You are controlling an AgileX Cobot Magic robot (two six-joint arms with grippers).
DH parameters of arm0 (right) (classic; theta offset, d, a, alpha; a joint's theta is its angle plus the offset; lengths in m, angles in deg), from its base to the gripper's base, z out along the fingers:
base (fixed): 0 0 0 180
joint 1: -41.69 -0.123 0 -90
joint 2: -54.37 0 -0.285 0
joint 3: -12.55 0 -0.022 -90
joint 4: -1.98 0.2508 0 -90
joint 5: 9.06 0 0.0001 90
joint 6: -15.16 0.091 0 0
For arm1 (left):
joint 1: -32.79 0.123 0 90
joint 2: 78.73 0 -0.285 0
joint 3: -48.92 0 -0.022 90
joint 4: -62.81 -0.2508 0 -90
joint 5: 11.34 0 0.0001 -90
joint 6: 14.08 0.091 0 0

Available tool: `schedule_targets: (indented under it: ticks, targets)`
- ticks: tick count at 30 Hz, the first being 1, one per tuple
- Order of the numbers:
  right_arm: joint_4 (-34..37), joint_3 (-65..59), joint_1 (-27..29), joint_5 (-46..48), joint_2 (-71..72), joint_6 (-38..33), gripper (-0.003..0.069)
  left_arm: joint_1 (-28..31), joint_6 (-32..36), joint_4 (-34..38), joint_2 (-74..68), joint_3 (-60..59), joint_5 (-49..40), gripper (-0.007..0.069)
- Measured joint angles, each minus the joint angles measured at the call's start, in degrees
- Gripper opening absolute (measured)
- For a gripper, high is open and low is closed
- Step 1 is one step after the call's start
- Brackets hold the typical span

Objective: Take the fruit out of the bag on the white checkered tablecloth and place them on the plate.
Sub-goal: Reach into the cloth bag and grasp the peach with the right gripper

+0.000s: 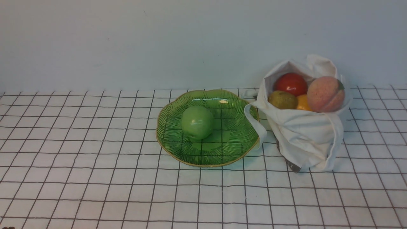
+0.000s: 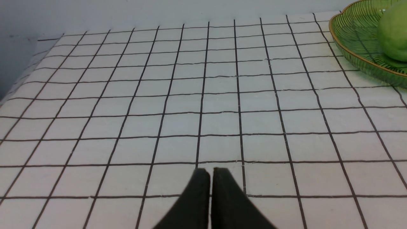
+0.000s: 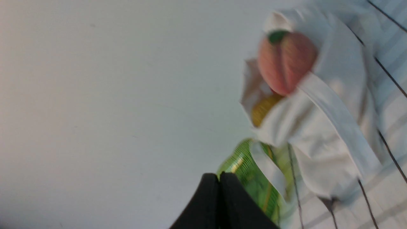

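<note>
The white cloth bag [image 1: 305, 140] stands at the right on the white checkered tablecloth [image 1: 79, 178]. In its mouth sit a pink peach [image 1: 325, 94], a glossy red fruit [image 1: 291, 83], an olive-brown fruit [image 1: 282, 100] and an orange fruit [image 1: 303, 103]. The green leaf-shaped plate [image 1: 235, 140] lies left of the bag and holds a green apple [image 1: 197, 122]. Neither gripper shows in the front view. My left gripper [image 2: 211, 170] is shut and empty over bare cloth, with the plate [image 2: 353, 38] far off. My right gripper [image 3: 219, 174] is shut and empty, apart from the bag [image 3: 321, 152] and peach [image 3: 284, 62].
A plain pale wall [image 1: 159, 41] rises behind the table. One bag handle [image 1: 254, 124] hangs over the plate's right rim. The cloth's left edge [image 2: 19, 86] shows in the left wrist view.
</note>
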Motion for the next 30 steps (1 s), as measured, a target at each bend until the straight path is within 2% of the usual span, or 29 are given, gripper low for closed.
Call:
schedule_targets:
  ticks: [3, 5, 6, 7, 8, 10, 12, 13, 15, 20, 21, 23, 24, 26, 30]
  targets:
    - [-2.4, 8.0, 0.0, 0.9, -3.8, -6.0, -0.0015, 0.0, 0.0, 0.0, 0.0, 0.0, 0.0, -0.0008]
    - [-7.8, 17.0, 0.0, 6.2, -13.2, -9.2, -0.0015, 0.0, 0.0, 0.0, 0.0, 0.0, 0.0, -0.0008]
    - [-8.3, 17.6, 0.0, 6.8, -15.0, -9.3, -0.0015, 0.0, 0.0, 0.0, 0.0, 0.0, 0.0, -0.0008]
    - [-12.8, 23.4, 0.0, 12.7, -22.6, -9.4, -0.0015, 0.0, 0.0, 0.0, 0.0, 0.0, 0.0, -0.0008]
    - [-12.8, 23.9, 0.0, 12.7, -23.6, -9.4, -0.0015, 0.0, 0.0, 0.0, 0.0, 0.0, 0.0, -0.0008]
    - [-17.8, 30.4, 0.0, 20.0, -35.5, -8.7, -0.0008, 0.0, 0.0, 0.0, 0.0, 0.0, 0.0, -0.0008]
    - [-19.7, 33.2, 0.0, 22.1, -42.0, -8.7, 0.0003, 0.0, 0.0, 0.0, 0.0, 0.0, 0.0, -0.0008]
    - [-21.1, 37.7, 0.0, 23.8, -50.7, -8.8, 0.0041, 0.0, 0.0, 0.0, 0.0, 0.0, 0.0, -0.0008]
    - [-21.5, 40.9, 0.0, 24.2, -55.5, -9.2, 0.0082, 0.0, 0.0, 0.0, 0.0, 0.0, 0.0, -0.0008]
    - [-23.8, 52.3, 0.0, 25.5, -72.0, -10.7, 0.0285, 0.0, 0.0, 0.0, 0.0, 0.0, 0.0, -0.0008]
    - [-24.4, 55.6, 0.0, 25.9, -75.4, -10.6, 0.0361, 0.0, 0.0, 0.0, 0.0, 0.0, 0.0, -0.0008]
    - [-24.9, 57.9, 0.0, 26.3, -78.5, -10.4, 0.0417, 0.0, 0.0, 0.0, 0.0, 0.0, 0.0, -0.0008]
    - [-25.3, 61.2, 0.0, 26.7, -82.5, -10.3, 0.0508, 0.0, 0.0, 0.0, 0.0, 0.0, 0.0, -0.0008]
    - [-25.8, 64.9, 0.0, 27.1, -87.1, -9.2, 0.0610, 0.0, 0.0, 0.0, 0.0, 0.0, 0.0, -0.0008]
    - [-29.2, 70.5, -0.1, 28.5, -94.3, -5.4, 0.0682, 0.0, 0.0, 0.0, 0.0, 0.0, 0.0, -0.0008]
